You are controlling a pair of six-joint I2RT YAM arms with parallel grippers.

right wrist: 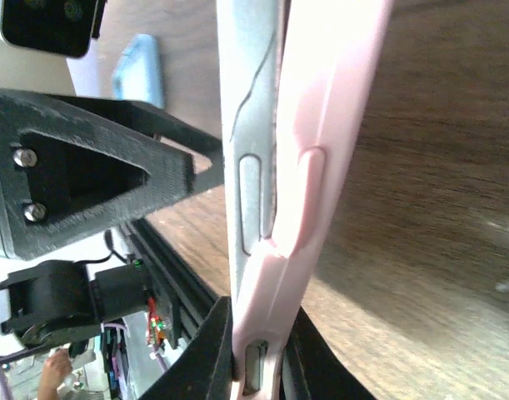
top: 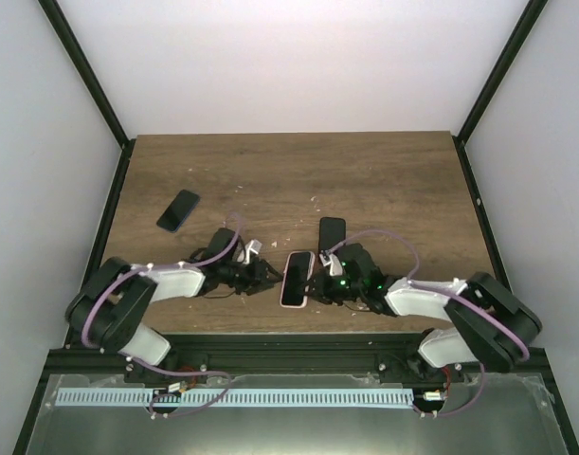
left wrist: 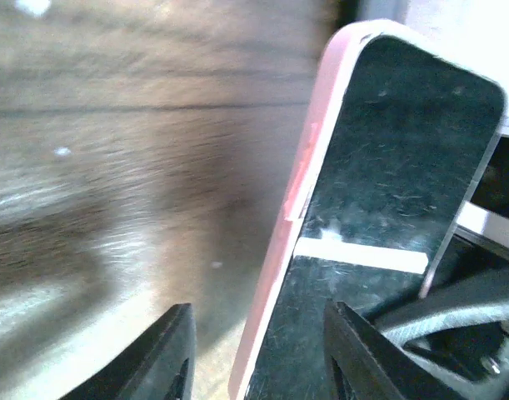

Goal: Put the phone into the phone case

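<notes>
Your phone (right wrist: 247,125) sits partly in the pink case (right wrist: 329,108), one long side standing out of the rim, near the table's (top: 384,180) front edge between the arms. Your right claw (right wrist: 258,362) pinches case and phone together. Your left claw (left wrist: 258,350) is spread open astride their far side.

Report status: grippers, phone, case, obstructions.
Left gripper open, straddling phone case edge. Right gripper shut on phone case; phone only partly seated. Two dark flat items farther back, not obstructing.
</notes>
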